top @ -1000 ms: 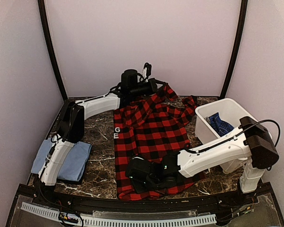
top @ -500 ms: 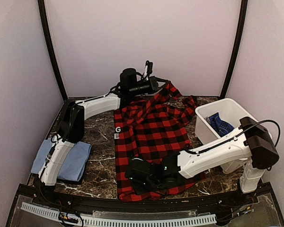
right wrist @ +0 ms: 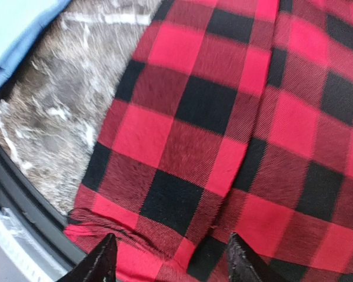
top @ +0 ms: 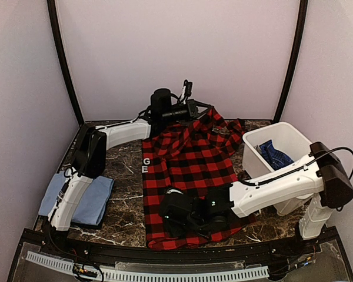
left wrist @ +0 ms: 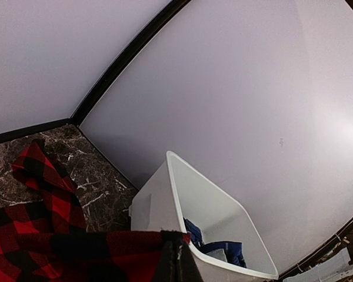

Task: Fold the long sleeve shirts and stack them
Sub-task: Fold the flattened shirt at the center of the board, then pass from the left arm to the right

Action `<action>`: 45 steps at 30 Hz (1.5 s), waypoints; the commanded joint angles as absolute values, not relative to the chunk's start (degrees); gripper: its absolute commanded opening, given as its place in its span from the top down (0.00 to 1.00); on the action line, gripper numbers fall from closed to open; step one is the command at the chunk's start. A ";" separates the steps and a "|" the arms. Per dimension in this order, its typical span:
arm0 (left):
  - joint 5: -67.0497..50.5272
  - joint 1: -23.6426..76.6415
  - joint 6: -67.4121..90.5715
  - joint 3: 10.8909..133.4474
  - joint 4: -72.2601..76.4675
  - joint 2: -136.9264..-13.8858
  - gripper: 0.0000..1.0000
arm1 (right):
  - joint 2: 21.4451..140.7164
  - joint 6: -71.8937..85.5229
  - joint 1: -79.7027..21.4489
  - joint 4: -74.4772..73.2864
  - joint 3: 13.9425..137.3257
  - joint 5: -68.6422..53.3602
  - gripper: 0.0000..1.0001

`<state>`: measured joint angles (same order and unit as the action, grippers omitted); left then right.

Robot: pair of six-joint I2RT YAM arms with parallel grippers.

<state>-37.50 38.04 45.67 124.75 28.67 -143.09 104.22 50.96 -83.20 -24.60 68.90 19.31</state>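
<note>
One down, looks like: the light blue shirt (top: 97,201) sits folded at left. The red-and-black flannel (top: 188,167) lies spread in the middle, not folded yet. The left gripper (top: 191,110) clamps its far edge, while the right gripper (right wrist: 170,264) hangs unclenched over the near hem. The dark blue shirt (top: 275,154) is in the white bin (top: 294,134).

The left arm (top: 76,197), left of the checked shirt (top: 188,158), has rounded white links, black joint housings and thin black wrist cables (top: 185,89); the right arm (top: 276,191), right of that shirt, has the same white shell, a boxy black shoulder and a looping black cable (top: 341,154); the right hand (right wrist: 170,267) is black, with blunt fingertips (right wrist: 103,264).
</note>
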 commanded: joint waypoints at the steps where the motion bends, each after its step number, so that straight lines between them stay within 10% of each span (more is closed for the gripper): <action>1: -38.60 37.78 47.06 123.37 30.98 -143.51 1.00 | 95.71 50.48 -81.95 -26.28 68.64 24.61 0.38; 16: -28.71 36.18 49.56 94.56 29.11 -128.30 1.00 | 72.30 45.52 -59.78 -19.85 56.23 20.17 0.24; 45: -31.17 36.99 49.86 67.38 33.30 -119.79 1.00 | 102.59 44.44 -39.82 -1.41 64.26 -3.53 0.33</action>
